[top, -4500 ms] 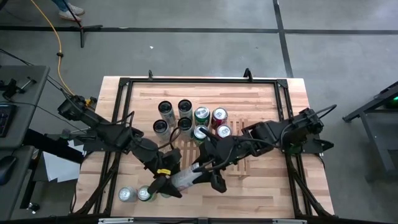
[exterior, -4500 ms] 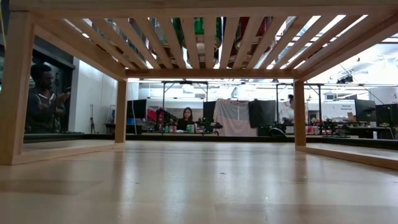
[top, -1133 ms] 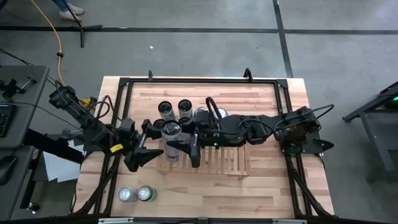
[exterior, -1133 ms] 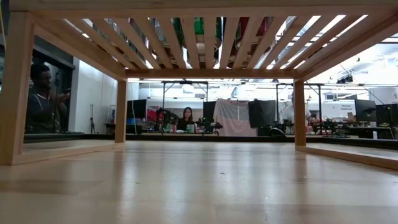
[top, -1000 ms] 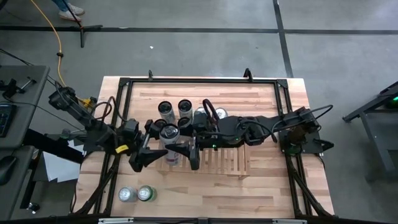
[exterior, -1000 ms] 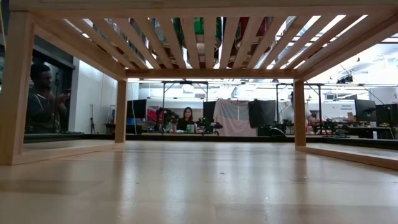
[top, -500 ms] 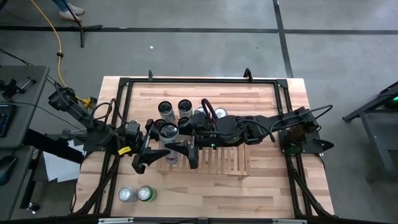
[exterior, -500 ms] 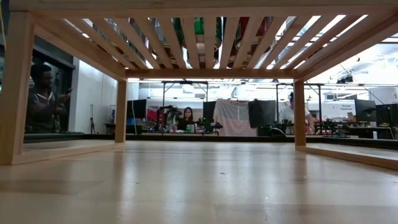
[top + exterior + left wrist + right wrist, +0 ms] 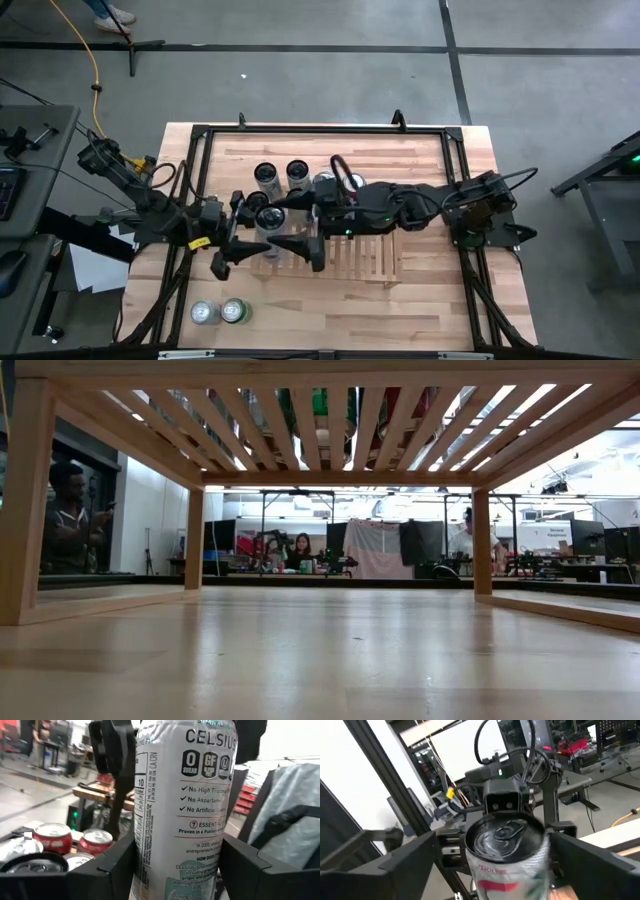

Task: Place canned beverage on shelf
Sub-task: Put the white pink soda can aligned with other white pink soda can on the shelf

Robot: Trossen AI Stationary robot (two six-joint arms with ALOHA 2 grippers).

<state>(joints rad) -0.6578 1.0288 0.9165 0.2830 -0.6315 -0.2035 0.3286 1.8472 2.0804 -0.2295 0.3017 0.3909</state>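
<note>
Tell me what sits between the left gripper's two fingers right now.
The white Celsius can stands upright between the left gripper fingers, shown clearest in the left wrist view; the high view shows it too.

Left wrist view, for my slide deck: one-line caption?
Left gripper fingers flank a white Celsius can; red cans behind.

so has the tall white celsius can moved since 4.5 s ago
Yes. The tall white Celsius can went from the table's front edge, near the two loose cans, to above the slatted light-wood shelf, and is now held upright.
</note>
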